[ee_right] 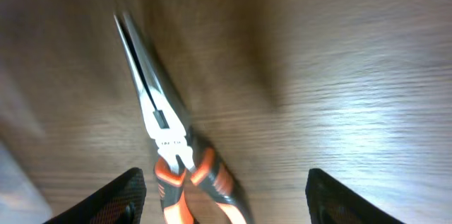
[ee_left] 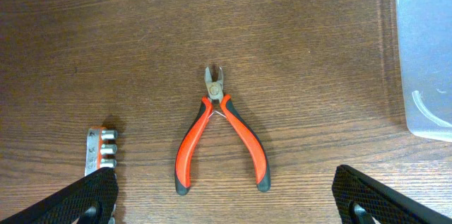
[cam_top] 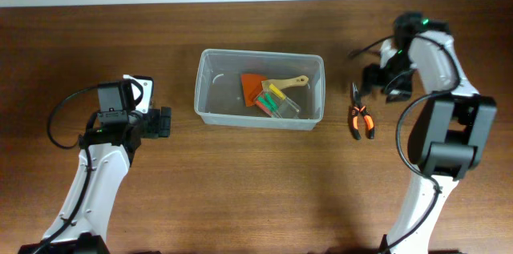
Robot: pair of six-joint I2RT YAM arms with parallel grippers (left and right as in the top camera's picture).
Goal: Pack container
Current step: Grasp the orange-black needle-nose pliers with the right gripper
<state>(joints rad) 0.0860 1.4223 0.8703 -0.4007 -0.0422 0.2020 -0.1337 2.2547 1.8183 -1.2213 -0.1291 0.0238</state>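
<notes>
Biggest of all, the brown wooden tabletop (cam_top: 256,198), under everything. In the middle of it, toward the back, the container (cam_top: 210,86): clear, open on top, sitting flat. To its left, the left tool (cam_top: 163,122), fingers (ee_left: 78,199) wide apart and holding nothing, near the container's wall but not touching. To its right, the right tool (cam_top: 377,79), fingers (ee_right: 116,199) apart too, gripping nothing. Just right of the container and near that tool, long-nose pliers (cam_top: 361,118) with orange and black handles, lying flat. Very blurry in the right wrist view, with the handles cut off at the bottom edge. Below the left tool, small cutters (ee_left: 222,136) with orange-red handles, hidden in the overhead view. Inside the container, right of the middle, an orange piece (cam_top: 253,86), a wooden-handled thing (cam_top: 290,82) and a small clear box (cam_top: 282,106) with green and yellow bits, piled close and hard to tell apart. Left of the cutters, a strip of silver bits (ee_left: 102,146), partly covered by a finger. Tiny writing on the pliers' joint, too small to read.
</notes>
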